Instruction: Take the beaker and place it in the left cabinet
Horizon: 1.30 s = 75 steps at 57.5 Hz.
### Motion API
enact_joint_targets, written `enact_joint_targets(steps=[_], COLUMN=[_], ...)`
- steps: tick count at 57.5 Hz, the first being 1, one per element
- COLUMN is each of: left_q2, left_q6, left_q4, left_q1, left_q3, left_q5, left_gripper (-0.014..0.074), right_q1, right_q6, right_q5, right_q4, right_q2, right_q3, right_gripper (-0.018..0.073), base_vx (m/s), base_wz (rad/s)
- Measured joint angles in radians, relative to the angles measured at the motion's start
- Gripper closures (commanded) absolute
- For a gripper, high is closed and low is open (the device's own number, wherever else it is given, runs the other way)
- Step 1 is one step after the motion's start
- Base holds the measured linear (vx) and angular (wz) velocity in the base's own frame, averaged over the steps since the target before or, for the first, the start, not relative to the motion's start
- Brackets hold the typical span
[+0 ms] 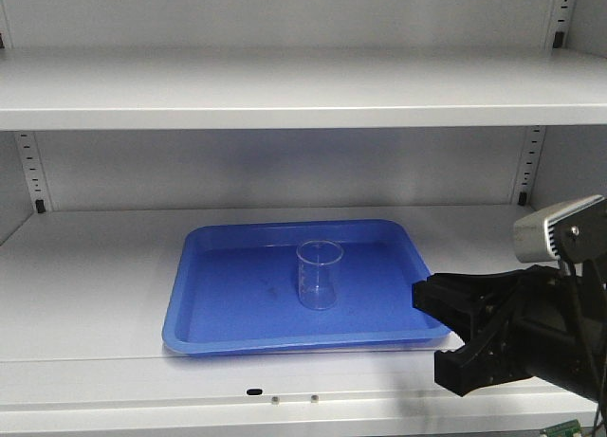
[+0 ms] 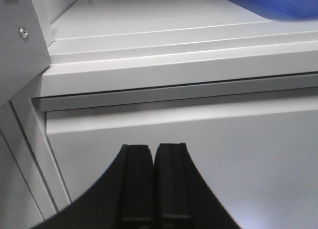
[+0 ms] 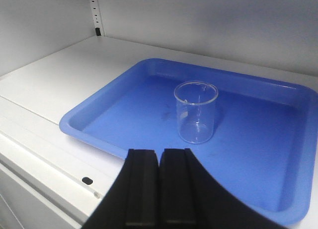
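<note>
Here the grey cabinet [image 1: 285, 86] has wide shelves, with strips of small holes up its back corners. On the lower shelf lies a blue tray [image 1: 218, 314], close to the front edge. The glass beaker [image 1: 320, 274] stands upright in the middle of the tray, with bare tray all around it. The right tool [image 3: 159, 189] sits at the tray's front right corner, apart from the beaker, its two fingers pressed together. The left tool [image 2: 153, 187] is low by the cabinet front, below the shelf edge, fingers together too.
</note>
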Motion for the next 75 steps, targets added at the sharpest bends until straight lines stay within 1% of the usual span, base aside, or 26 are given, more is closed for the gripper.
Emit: enact_joint_targets(steps=[18,21,23,25,26,28,29,30,31,32,33,34,35,36,37,38,39,41,43,46,48,52,56,66,75], left_q2=[0.0,0.0,0.0,0.0,0.0,0.0,0.0,0.0,0.0,0.0,0.0,0.0,0.0,0.0,0.0,0.0,0.0,0.0,0.0,0.0,0.0,0.0,0.0,0.0,0.0], left_q6=[0.0,0.0,0.0,0.0,0.0,0.0,0.0,0.0,0.0,0.0,0.0,0.0,0.0,0.0,0.0,0.0,0.0,0.0,0.0,0.0,0.0,0.0,0.0,0.0,0.0], left_q4=[0.0,0.0,0.0,0.0,0.0,0.0,0.0,0.0,0.0,0.0,0.0,0.0,0.0,0.0,0.0,0.0,0.0,0.0,0.0,0.0,0.0,0.0,0.0,0.0,0.0], left_q1=[0.0,0.0,0.0,0.0,0.0,0.0,0.0,0.0,0.0,0.0,0.0,0.0,0.0,0.0,0.0,0.0,0.0,0.0,0.0,0.0,0.0,0.0,0.0,0.0,0.0], left_q3=[0.0,0.0,0.0,0.0,0.0,0.0,0.0,0.0,0.0,0.0,0.0,0.0,0.0,0.0,0.0,0.0,0.0,0.0,0.0,0.0,0.0,0.0,0.0,0.0,0.0], left_q5=[0.0,0.0,0.0,0.0,0.0,0.0,0.0,0.0,0.0,0.0,0.0,0.0,0.0,0.0,0.0,0.0,0.0,0.0,0.0,0.0,0.0,0.0,0.0,0.0,0.0], left_gripper=[0.0593,0.0593,0.0593,0.0593,0.0593,0.0593,0.0593,0.0593,0.0593,0.0593,0.0593,0.0593,0.0593,0.0593,0.0593,0.0593,0.0593,0.0593,0.0593,0.0593,0.0593,0.0593,0.0593,0.0593,0.0593], right_q1=[0.0,0.0,0.0,0.0,0.0,0.0,0.0,0.002,0.004,0.008,0.011,0.017,0.021,0.027,0.031,0.034,0.038,0.04,0.042,0.043,0.043,0.044,0.044,0.044,0.031], right_q6=[-0.001,-0.038,-0.092,-0.155,-0.213,-0.329,-0.407,-0.461,-0.518,-0.605,-0.665,-0.755,-0.815,-0.907,-0.968,-1.028,-1.114,-1.22,-1.353,-1.468,-1.515,-1.575,-1.587,-1.56,-1.522], right_q5=[0.016,0.039,0.062,0.093,0.114,0.151,0.166,0.191,0.211,0.244,0.269,0.311,0.341,0.389,0.423,0.458,0.509,0.577,0.672,0.76,0.788,0.804,0.769,0.588,0.49], right_q4=[0.003,0.036,0.093,0.178,0.218,0.332,0.411,0.468,0.555,0.613,0.702,0.761,0.85,0.906,0.988,1.04,1.114,1.202,1.314,1.404,1.438,1.48,1.495,1.499,1.525], right_q2=[0.0,0.0,0.0,-0.004,-0.005,-0.011,-0.016,-0.02,-0.024,-0.032,-0.037,-0.047,-0.055,-0.067,-0.076,-0.085,-0.099,-0.125,-0.151,-0.189,-0.218,-0.269,-0.324,-0.409,-0.497], right_q3=[0.001,0.002,0.002,0.002,0.002,0.002,0.002,0.002,0.002,0.002,0.002,0.002,0.002,0.002,0.002,0.002,0.002,0.002,0.002,0.006,0.013,0.044,0.099,0.272,0.448], right_gripper=[0.0568,0.0568,0.0568,0.0568,0.0568,0.0568,0.0568,0.0568,0.0568,0.0568,0.0568,0.0568,0.0568,0.0568,0.0568,0.0568,0.0568,0.0568,0.0568,0.0568,0.0568,0.0568,0.0568,0.0568,0.0568], base_vx=[0.0,0.0,0.0,0.0,0.0,0.0,0.0,0.0,0.0,0.0,0.0,0.0,0.0,0.0,0.0,0.0,0.0,0.0,0.0,0.0,0.0,0.0,0.0,0.0,0.0], base_wz=[0.0,0.0,0.0,0.0,0.0,0.0,0.0,0.0,0.0,0.0,0.0,0.0,0.0,0.0,0.0,0.0,0.0,0.0,0.0,0.0,0.0,0.0,0.0,0.0,0.0])
